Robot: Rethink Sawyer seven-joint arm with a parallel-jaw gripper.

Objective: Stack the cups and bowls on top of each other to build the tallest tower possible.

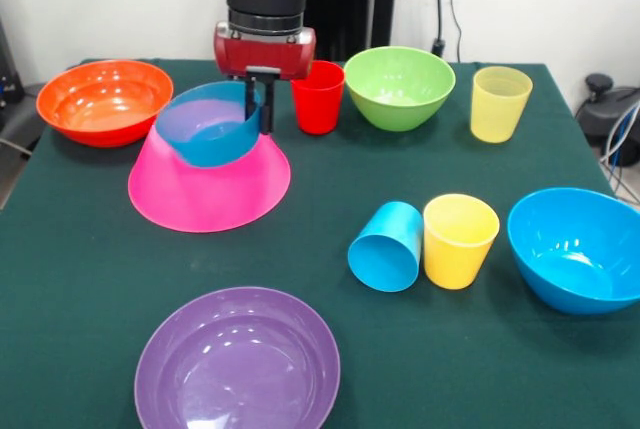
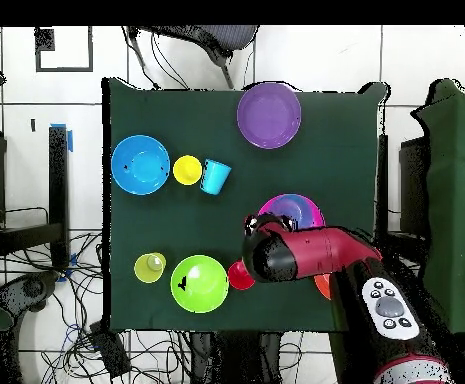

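Front and overhead views of the bench [image 1: 90, 249]. The gripper [image 1: 264, 99] is hanging above the upturned pink bowl [image 1: 210, 194], its jaws clenched on the right rim of a blue bowl [image 1: 210, 127], which is being held tilted over the pink bowl's base; together these are forming the tower. In the overhead view the arm [image 2: 316, 252] is covering most of this stack.

The orange bowl [image 1: 104, 99] is resting upright at the far corner just beside the tower. The red cup [image 1: 318, 97], green bowl [image 1: 399, 86] and pale yellow cup [image 1: 499, 103] are standing in a row along the far edge. Mid-bench, the blue cup [image 1: 386, 246] is lying on its side, touching the upright yellow cup [image 1: 459, 239], with a larger blue bowl [image 1: 577, 247] near the side edge. The purple bowl [image 1: 238, 361] is sitting at the near edge.
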